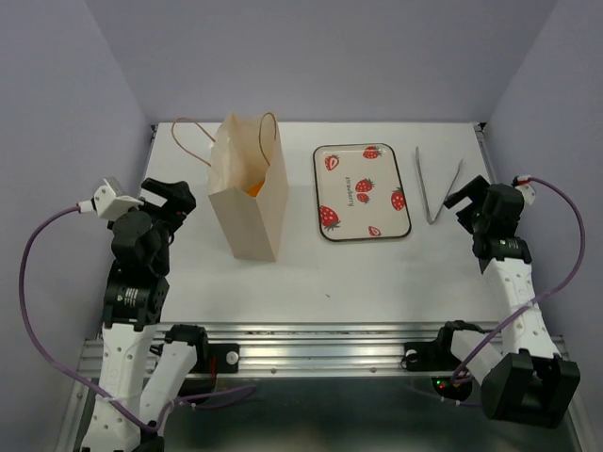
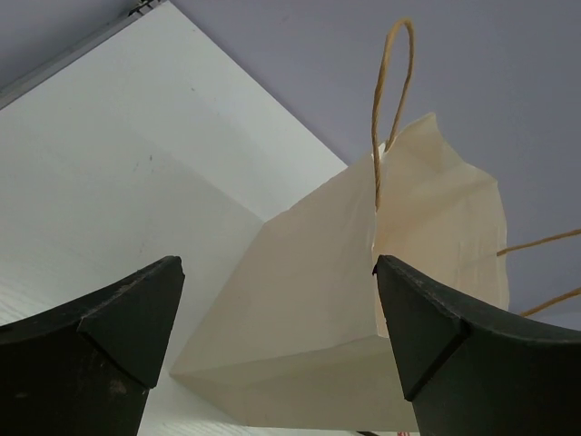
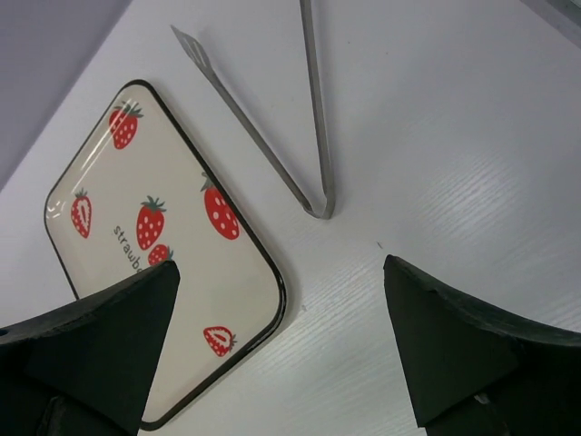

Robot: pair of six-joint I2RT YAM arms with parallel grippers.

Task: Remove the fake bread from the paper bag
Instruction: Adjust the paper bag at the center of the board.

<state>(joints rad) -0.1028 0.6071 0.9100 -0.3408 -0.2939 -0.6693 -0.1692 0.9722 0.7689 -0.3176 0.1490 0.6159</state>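
Note:
The paper bag (image 1: 247, 193) stands upright left of centre, its mouth open and its cord handles up. A patch of golden-orange fake bread (image 1: 252, 187) shows inside the mouth; the rest of it is hidden. My left gripper (image 1: 174, 200) is open and empty, just left of the bag and apart from it. In the left wrist view the bag (image 2: 363, 300) fills the gap between my open fingers (image 2: 127, 318). My right gripper (image 1: 469, 200) is open and empty at the right, near the tongs.
A strawberry-print white tray (image 1: 363, 191) lies right of the bag, empty; it also shows in the right wrist view (image 3: 172, 245). Metal tongs (image 1: 437, 184) lie right of the tray, also in the right wrist view (image 3: 272, 136). Purple walls close in three sides.

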